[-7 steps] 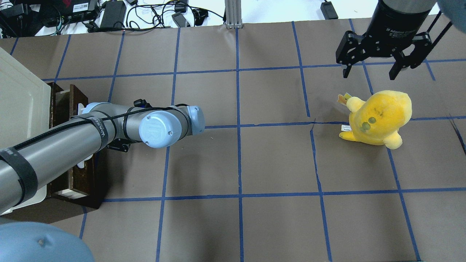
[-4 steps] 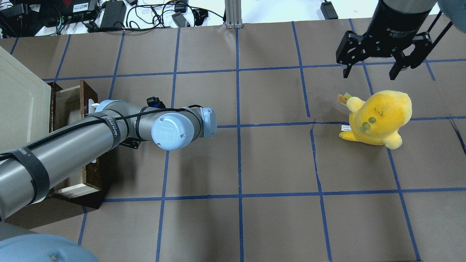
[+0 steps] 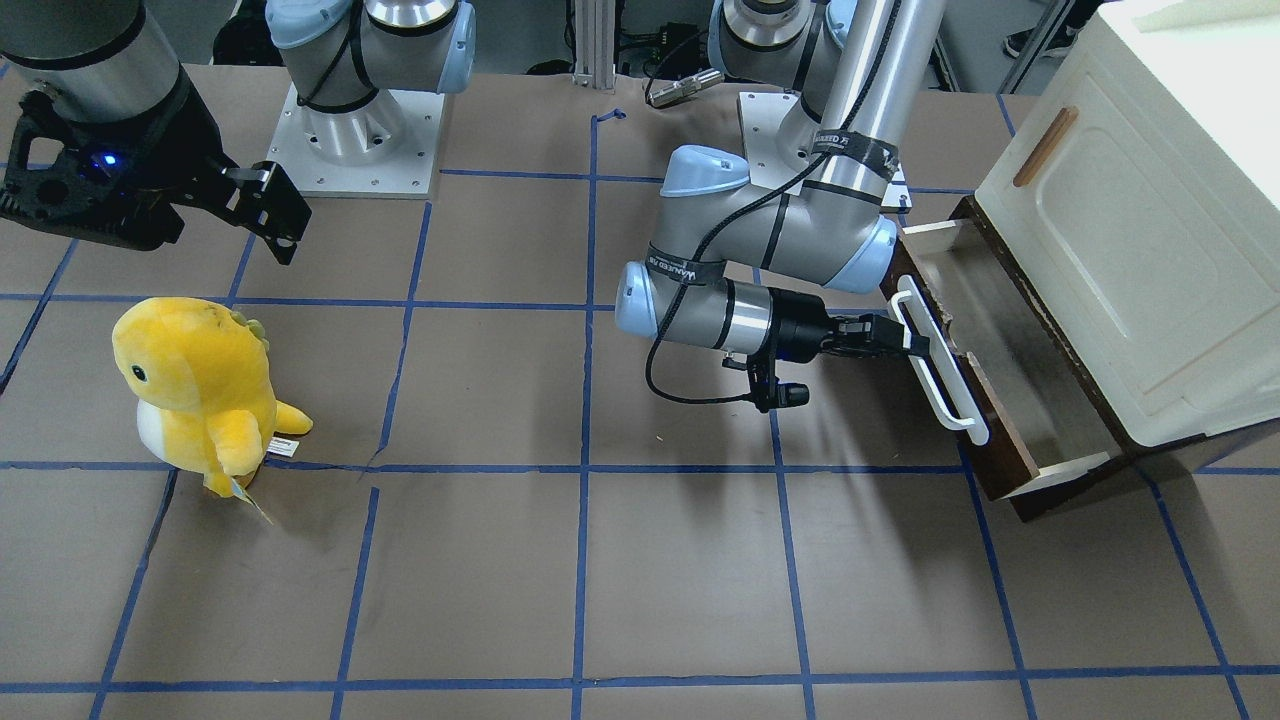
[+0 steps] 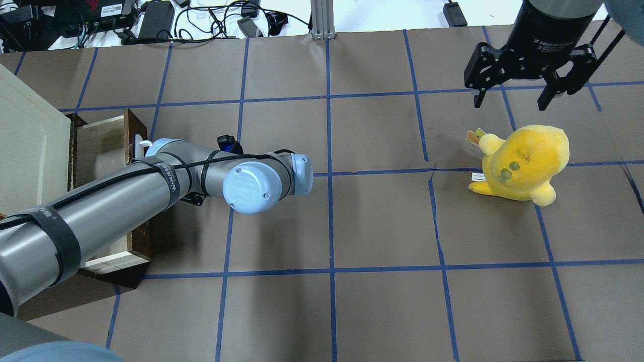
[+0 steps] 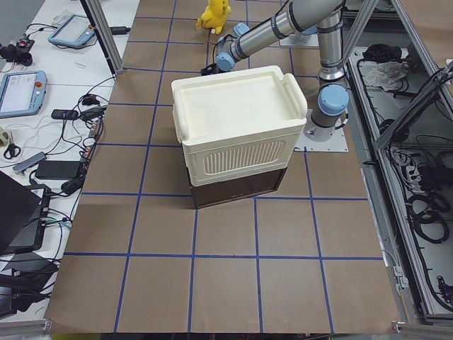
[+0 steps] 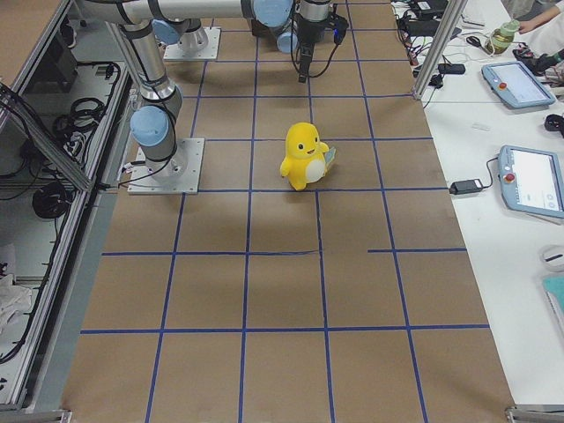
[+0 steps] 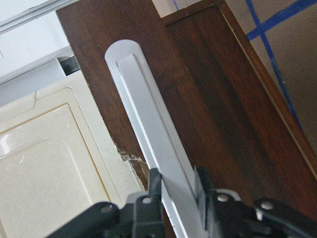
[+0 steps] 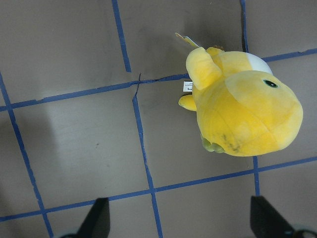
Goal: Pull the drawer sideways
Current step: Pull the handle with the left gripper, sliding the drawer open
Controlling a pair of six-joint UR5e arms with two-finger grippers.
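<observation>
The drawer point(image 3: 1000, 340) stands partly pulled out from under the cream cabinet point(image 3: 1150, 200). It has a dark brown front, pale wood sides and a greyish inside. My left gripper point(image 3: 905, 335) is shut on its long white bar handle point(image 3: 942, 370), near the handle's far end. In the left wrist view both fingers point(image 7: 154, 191) clamp the handle point(image 7: 143, 124) against the brown front point(image 7: 213, 99). In the overhead view the drawer point(image 4: 103, 151) shows at the left, and my left arm hides the gripper. My right gripper point(image 4: 510, 104) is open and empty, high above the table.
A yellow plush toy point(image 4: 523, 161) stands on the brown paper below the right gripper, and also shows in the right wrist view point(image 8: 242, 114). The cabinet point(image 4: 25, 136) stands well in from the table's edges. Cables and power bricks point(image 4: 156, 20) lie beyond the far edge.
The drawer has slid further out of the cabinet, to the right in the overhead view. My left arm moved right with the handle. The right arm has not moved.
</observation>
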